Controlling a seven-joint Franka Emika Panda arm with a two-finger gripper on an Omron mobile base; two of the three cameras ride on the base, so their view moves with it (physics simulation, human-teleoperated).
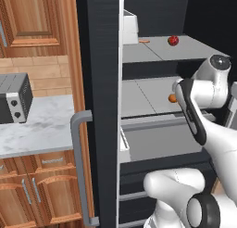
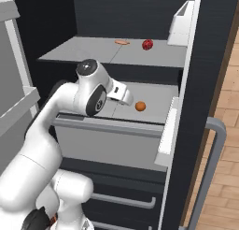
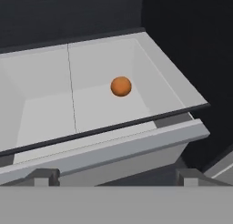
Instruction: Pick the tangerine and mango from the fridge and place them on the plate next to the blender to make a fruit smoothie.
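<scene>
Tangerine is found resting on the middle shelf of the open fridge, near the shelf's right half as seen from the hand view, with bare shelf surface all round it and nothing touching it. Mango is noted on the shelf above, well apart from the tangerine, with a thin orange strip lying near it. The gripper is held just outside the front lip of the middle shelf, pointed in at the tangerine; its fingers are released and spread wide, and nothing is held between them. The tangerine is judged to be light, round and smooth, and therefore liable to roll along the flat shelf if nudged off-centre by one finger before the other makes contact. Its skin is judged slightly yielding, so moderate closing pressure is considered sufficient and hard clamping unnecessary. A hold across the widest part, with the fingers set either side of the fruit's middle, is recommended, since a grip above or below that line is likely to squeeze the fruit out. The mango is judged similar in weight and form, and the same hold is advised.
</scene>
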